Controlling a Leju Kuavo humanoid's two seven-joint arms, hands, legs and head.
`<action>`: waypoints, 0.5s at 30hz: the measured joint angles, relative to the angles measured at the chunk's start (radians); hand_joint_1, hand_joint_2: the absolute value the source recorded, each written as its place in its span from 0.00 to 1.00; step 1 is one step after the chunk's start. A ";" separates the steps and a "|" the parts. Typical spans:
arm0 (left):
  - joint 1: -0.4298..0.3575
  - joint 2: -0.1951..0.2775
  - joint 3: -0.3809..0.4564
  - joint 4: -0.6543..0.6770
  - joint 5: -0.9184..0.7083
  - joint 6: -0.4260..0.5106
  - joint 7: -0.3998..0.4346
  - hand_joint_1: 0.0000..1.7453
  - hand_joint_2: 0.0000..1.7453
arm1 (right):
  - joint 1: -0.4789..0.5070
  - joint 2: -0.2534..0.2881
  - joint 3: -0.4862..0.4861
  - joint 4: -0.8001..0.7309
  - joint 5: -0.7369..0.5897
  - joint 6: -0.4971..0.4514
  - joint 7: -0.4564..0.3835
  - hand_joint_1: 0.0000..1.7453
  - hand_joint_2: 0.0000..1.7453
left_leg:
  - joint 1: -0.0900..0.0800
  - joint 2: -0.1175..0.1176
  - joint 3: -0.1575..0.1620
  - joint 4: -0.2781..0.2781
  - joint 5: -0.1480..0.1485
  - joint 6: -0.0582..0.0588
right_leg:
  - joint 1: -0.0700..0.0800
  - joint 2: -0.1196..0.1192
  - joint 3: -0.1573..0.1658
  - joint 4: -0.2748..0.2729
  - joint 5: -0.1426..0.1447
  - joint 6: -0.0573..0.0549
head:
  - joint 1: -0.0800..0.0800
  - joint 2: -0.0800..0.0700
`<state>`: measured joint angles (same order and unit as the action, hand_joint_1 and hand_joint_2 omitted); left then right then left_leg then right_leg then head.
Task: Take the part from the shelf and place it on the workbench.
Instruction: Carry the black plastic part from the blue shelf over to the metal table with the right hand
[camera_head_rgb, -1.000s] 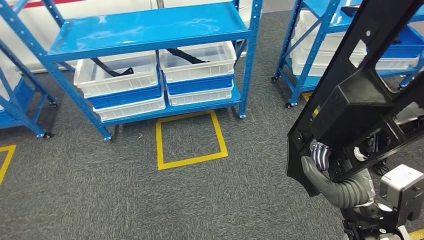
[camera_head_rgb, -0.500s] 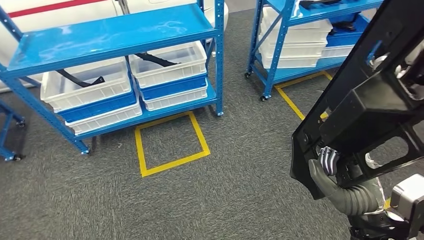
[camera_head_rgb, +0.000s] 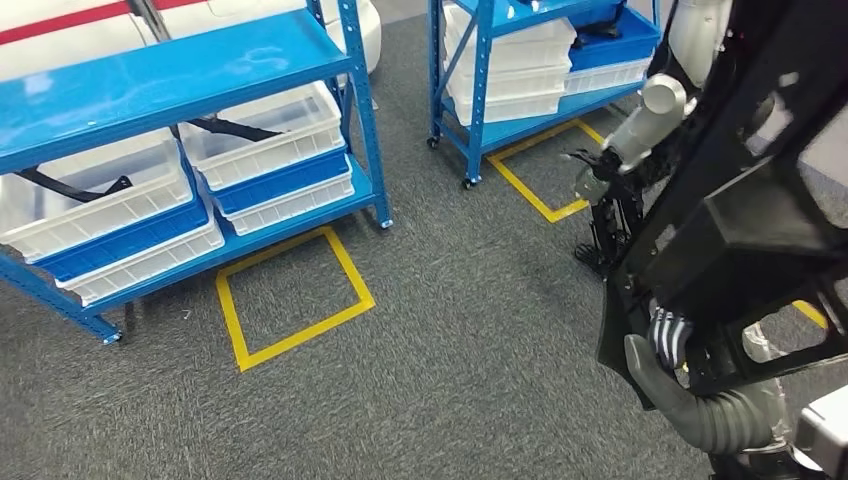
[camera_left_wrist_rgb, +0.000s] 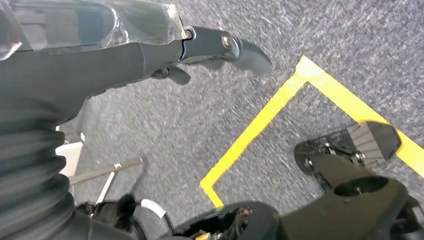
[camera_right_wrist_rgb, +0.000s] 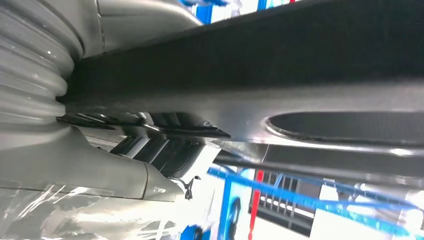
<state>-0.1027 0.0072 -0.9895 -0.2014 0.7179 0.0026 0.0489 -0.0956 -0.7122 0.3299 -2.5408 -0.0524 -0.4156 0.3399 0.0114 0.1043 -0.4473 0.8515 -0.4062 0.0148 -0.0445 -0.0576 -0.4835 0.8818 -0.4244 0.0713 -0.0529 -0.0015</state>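
I see the big black part (camera_head_rgb: 745, 215) on the right side of the head view, held up in the air and tilted, well above the floor. Its low end sits right on my right robot hand (camera_head_rgb: 668, 345). The striped fingers (camera_head_rgb: 667, 332) poke through a hole in the part and curl around its edge, and the grey thumb presses from below. So the right robot hand is closed tight on the part. In the right wrist view the part (camera_right_wrist_rgb: 280, 85) runs as a long dark bar close across the hand.

My left robot hand (camera_left_wrist_rgb: 200, 50) hangs over the floor. Its fingers curl in a little and hold nothing, but I cannot tell how far open they are.

The floor is grey carpet (camera_head_rgb: 450, 370) with a yellow tape square (camera_head_rgb: 295, 295) on it. Behind the square stands a blue shelf (camera_head_rgb: 170, 70) with white bins (camera_head_rgb: 265, 125) and blue bins. A second blue shelf (camera_head_rgb: 520, 60) stands farther back. Another robot's silver arm (camera_head_rgb: 635, 130) is near the part.
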 joint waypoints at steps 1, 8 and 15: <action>0.000 0.000 0.000 0.000 0.001 0.005 0.000 0.00 1.00 | 0.004 0.000 -0.002 -0.006 0.005 -0.002 0.002 1.00 1.00 | 0.002 0.000 0.000 0.001 -0.003 -0.005 | 0.001 0.010 -0.004 0.000 0.002 -0.009 | 0.000 0.000; 0.002 -0.007 0.000 0.000 0.008 0.021 -0.001 0.00 1.00 | 0.031 -0.001 -0.017 -0.035 0.034 -0.004 0.007 1.00 1.00 | 0.003 -0.093 -0.155 0.346 -0.163 -0.007 | 0.010 0.087 -0.019 -0.002 0.018 -0.038 | -0.001 0.000; 0.001 -0.016 0.000 0.000 0.005 0.020 -0.004 0.00 1.00 | 0.044 -0.003 -0.033 -0.042 0.040 -0.005 0.010 1.00 1.00 | -0.020 -0.173 -0.011 0.003 0.003 0.044 | 0.016 0.170 -0.024 -0.009 0.029 -0.025 | -0.001 0.000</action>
<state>-0.1020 -0.0083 -0.9892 -0.2010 0.7229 0.0228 0.0449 -0.0517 -0.7150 0.2972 -2.5828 -0.0121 -0.4204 0.3497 -0.0083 -0.0684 -0.4585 0.8550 -0.4035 0.0589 -0.0281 0.1127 -0.5073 0.8731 -0.3950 0.0464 -0.0537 -0.0015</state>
